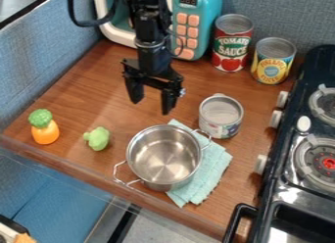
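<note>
1. Brown wooden counter across the middle, with one black stove at the right edge, two burners showing.
2. One black gripper hangs at upper centre, its two fingers apart with nothing between them.
3. One steel pot, lower centre, near the gripper and partly on one teal cloth.
4. Three cans: one pale can right of centre, one red can and one yellow can at upper right.
5. Two toy vegetables at left: one orange with a green top, one green.
6. One toy microwave, top.
</note>
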`<state>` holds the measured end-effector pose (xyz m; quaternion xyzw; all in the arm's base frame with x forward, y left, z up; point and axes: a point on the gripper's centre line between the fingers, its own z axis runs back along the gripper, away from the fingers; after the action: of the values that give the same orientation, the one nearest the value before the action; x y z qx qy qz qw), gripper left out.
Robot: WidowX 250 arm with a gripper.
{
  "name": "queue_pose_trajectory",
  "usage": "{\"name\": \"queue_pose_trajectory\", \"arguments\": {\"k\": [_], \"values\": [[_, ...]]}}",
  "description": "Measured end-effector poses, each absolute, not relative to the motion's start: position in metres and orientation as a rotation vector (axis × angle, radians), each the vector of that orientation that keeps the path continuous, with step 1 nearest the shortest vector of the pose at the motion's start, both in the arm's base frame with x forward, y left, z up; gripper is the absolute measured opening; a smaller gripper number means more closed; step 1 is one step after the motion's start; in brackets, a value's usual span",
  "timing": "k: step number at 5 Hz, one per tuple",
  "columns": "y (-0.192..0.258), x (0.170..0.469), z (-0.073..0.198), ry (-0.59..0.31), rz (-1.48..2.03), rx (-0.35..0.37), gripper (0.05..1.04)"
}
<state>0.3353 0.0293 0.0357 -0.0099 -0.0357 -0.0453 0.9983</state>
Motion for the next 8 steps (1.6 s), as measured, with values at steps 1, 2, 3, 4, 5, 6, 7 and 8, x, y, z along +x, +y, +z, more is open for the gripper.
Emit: {"name": "queue_pose_trajectory", "arguments": {"k": [1, 2, 3, 4, 5, 6, 7, 8], "values": [[0.001, 0.321, 0.061, -0.131, -0.176, -0.031, 1.000], [-0.023, 0.301, 0.068, -0.154, -0.233, -0.036, 1.000], [-0.046, 0.274, 0.050, -0.105, -0.283, -0.038, 1.001], [-0.058, 0.257, 0.029, -0.068, -0.314, -0.024, 1.001], [-0.066, 0.244, 0.005, -0.014, -0.345, 0.011, 1.001], [-0.067, 0.239, -0.008, 0.005, -0.362, 0.041, 0.943], [-0.065, 0.238, -0.009, -0.001, -0.360, 0.055, 0.632], [-0.064, 0.241, -0.003, -0.028, -0.363, 0.059, 0.350]]}}
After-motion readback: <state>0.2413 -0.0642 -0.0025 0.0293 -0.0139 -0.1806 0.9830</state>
